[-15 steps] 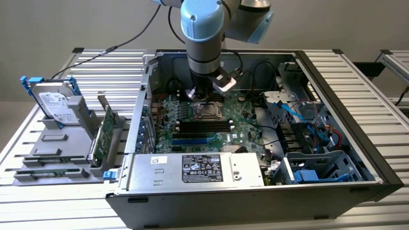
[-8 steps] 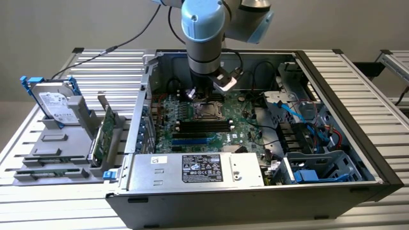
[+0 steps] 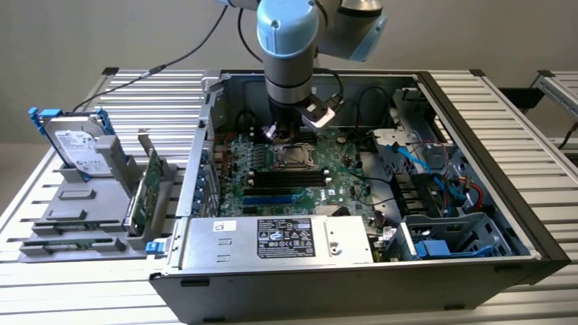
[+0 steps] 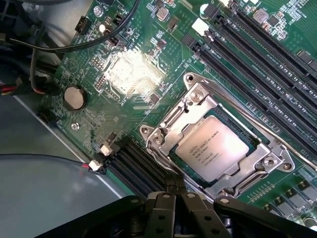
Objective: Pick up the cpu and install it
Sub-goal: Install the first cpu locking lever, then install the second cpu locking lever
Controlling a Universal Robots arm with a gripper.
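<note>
The cpu (image 4: 213, 148), a small square chip with a silver-grey top and fine print, lies flat in the metal-framed socket (image 4: 195, 96) on the green motherboard (image 4: 124, 74). In the exterior view the cpu (image 3: 294, 157) shows in the board's middle, inside the open computer case. My gripper (image 4: 174, 194) hovers just beside the socket's edge, its dark fingers shut together with nothing between them. The arm reaches down into the case, with the gripper (image 3: 287, 139) just above and behind the socket.
Black memory slots (image 3: 289, 177) run next to the socket. A silver power supply box (image 3: 275, 238) lines the case's near side and a drive cage (image 3: 451, 237) stands at the exterior view's right. Outside the case, a hard drive with blue bracket (image 3: 77, 145) rests on a grey holder.
</note>
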